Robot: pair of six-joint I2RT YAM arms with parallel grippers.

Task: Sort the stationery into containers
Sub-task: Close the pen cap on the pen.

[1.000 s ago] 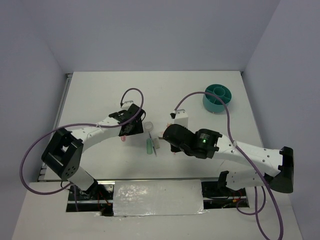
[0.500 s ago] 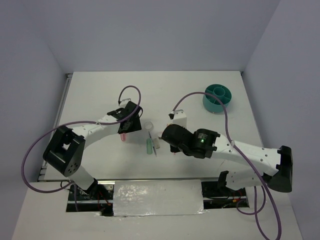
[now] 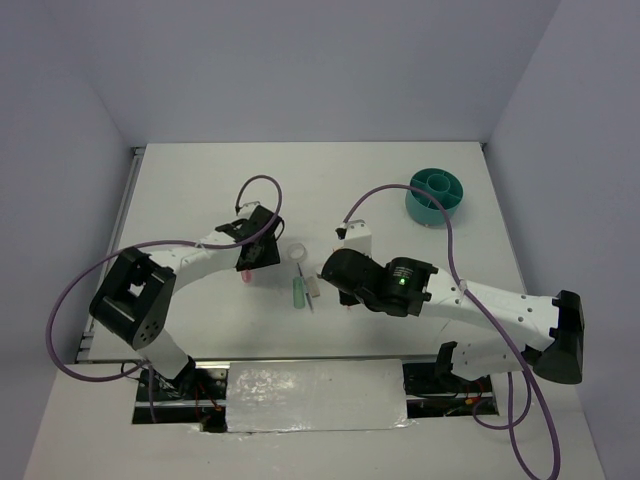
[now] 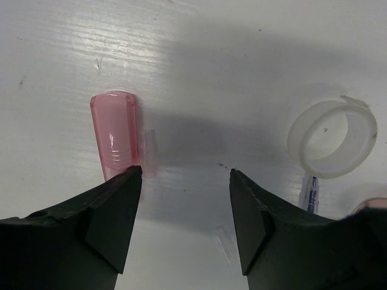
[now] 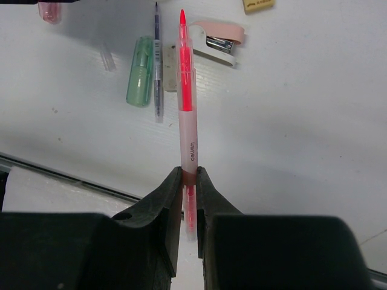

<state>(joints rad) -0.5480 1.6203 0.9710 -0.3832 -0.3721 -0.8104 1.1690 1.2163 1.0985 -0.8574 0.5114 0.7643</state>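
Note:
My right gripper (image 5: pixel 188 172) is shut on a thin pink pen (image 5: pixel 186 90), which points away from me above the table. Below it lie a mint-green stub (image 5: pixel 140 71), a thin blue pen (image 5: pixel 158 60), a pink stapler (image 5: pixel 217 36) and a tan block (image 5: pixel 258 5). My left gripper (image 4: pixel 184 175) hangs open over bare table, nothing between its fingers. The short pink stub (image 4: pixel 115 138) lies just beyond its left fingertip, and the white tape ring (image 4: pixel 331 138) to the right. The teal organiser (image 3: pixel 435 196) stands far right.
Both arms meet near the table's middle, where the loose items (image 3: pixel 300 285) are clustered. A foil-covered panel (image 3: pixel 315 395) lies at the near edge between the arm bases. Purple cables loop above both wrists.
The left gripper has shifted a little to the left and its jaws have narrowed slightly. The right arm, still holding the pink pen, has barely moved.

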